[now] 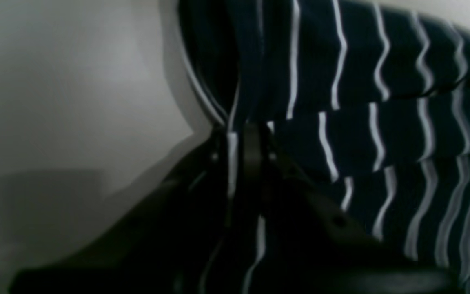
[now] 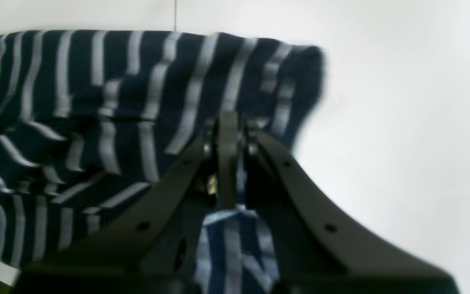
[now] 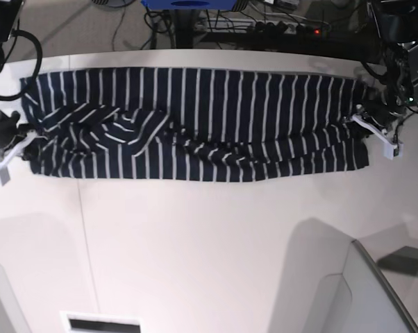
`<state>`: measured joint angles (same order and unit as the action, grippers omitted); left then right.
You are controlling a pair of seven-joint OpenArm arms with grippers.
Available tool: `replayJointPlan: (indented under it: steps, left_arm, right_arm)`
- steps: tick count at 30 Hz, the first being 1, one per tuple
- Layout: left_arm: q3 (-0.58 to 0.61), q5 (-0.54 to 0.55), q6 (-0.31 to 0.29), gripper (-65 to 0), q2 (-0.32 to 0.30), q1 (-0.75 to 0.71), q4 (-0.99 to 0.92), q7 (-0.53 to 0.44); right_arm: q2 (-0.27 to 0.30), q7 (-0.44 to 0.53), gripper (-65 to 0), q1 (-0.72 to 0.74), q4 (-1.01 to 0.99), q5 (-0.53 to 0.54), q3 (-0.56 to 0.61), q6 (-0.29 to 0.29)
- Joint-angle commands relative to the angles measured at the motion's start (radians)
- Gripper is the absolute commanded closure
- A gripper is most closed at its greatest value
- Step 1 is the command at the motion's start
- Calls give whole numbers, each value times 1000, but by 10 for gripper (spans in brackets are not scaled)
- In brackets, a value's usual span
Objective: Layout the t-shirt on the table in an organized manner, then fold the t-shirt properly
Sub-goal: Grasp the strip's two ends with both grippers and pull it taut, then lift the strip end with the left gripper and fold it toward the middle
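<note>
Off-white bench, left wrist view: we record the left fingers clenched on a hem of the t-shirt, apparently to keep that end taut.

Right wrist view: right fingers pinch the opposite striped edge, cloth bunched to their left.

Base view: the t-shirt lies across the far half of the bench, long axis left to right, one end at each arm, middle still rumpled.
</note>
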<state>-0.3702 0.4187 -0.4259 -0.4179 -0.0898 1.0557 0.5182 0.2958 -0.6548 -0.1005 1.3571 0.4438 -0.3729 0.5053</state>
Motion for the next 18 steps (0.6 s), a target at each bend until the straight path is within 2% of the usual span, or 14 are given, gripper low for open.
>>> replayJointPlan:
  steps: [1,5,7,9,12,18]
  left_arm:
    - [-10,-13,5,0,-35,11,51,-22]
    - [-8,-183,5,0,-19,-14,232,-11]
    - [-8,-277,11,0,41,-38,343,32]
    - [6,-370,45,0,112,-52,453,87]
    - [17,-472,58,0,228,-92,579,122]
    - [198,-637,62,0,371,-144,691,127]
  right_arm:
    - [18,19,-27,9,14,11,-4,2]
    - [18,19,-27,6,14,11,-4,2]
    - [18,19,-27,0,14,11,-4,2]
    - [18,19,-27,0,14,11,-4,2]
    - [23,19,-27,0,14,11,-4,2]
    - [24,19,-27,3,14,11,-4,2]
